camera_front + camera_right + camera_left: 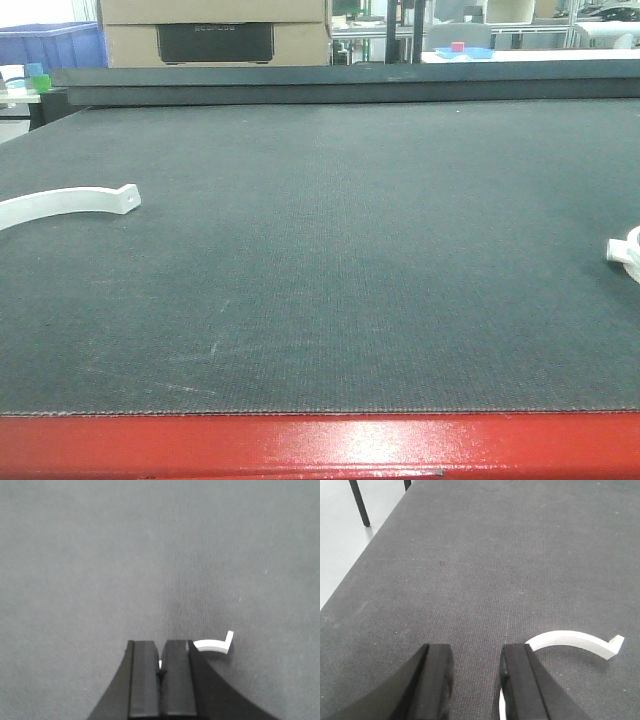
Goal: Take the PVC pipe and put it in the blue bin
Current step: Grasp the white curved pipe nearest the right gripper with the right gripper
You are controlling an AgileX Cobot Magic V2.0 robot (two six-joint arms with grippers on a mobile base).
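Two PVC pipes (68, 203) lie ungrasped; left end effector (476, 652) spread, right end effector (160, 645) pressed together; you pinch next.

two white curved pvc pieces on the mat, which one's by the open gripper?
The long arc at the left of the mat, beside the left gripper, whose fingers stand apart. The short piece lies by the right gripper, which is shut.

no legible text, label or number. faint lettering on the dark panel (215, 42) of the cardboard box (130, 45) beyond the table is too blurred to read.
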